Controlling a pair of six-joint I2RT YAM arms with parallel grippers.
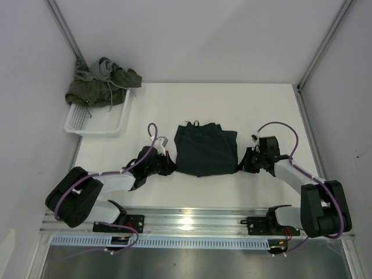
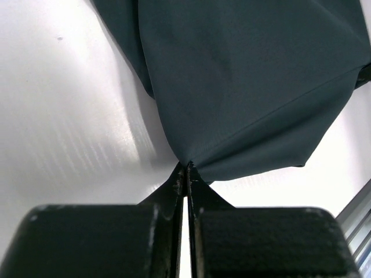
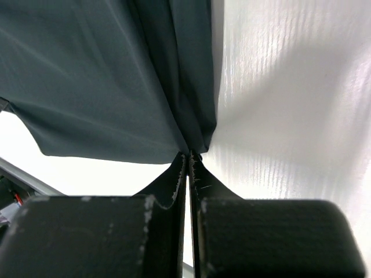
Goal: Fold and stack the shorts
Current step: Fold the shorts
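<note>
The dark navy shorts (image 1: 206, 150) lie partly folded mid-table. My left gripper (image 1: 171, 168) is at their near left corner and my right gripper (image 1: 241, 164) at their near right corner. In the left wrist view the left gripper (image 2: 186, 166) is shut on a pinch of the navy shorts (image 2: 243, 75), and the cloth rises taut from the tips. The right gripper (image 3: 189, 154) is likewise shut on an edge of the navy shorts (image 3: 87, 87). The olive green shorts (image 1: 107, 87) and the light grey shorts (image 1: 99, 70) lie bunched over the basket's far end.
A white mesh basket (image 1: 99, 123) stands at the far left by the wall. White walls with metal posts (image 1: 67, 32) close in the table on three sides. An aluminium rail (image 1: 192, 220) carrying both arm bases runs along the near edge.
</note>
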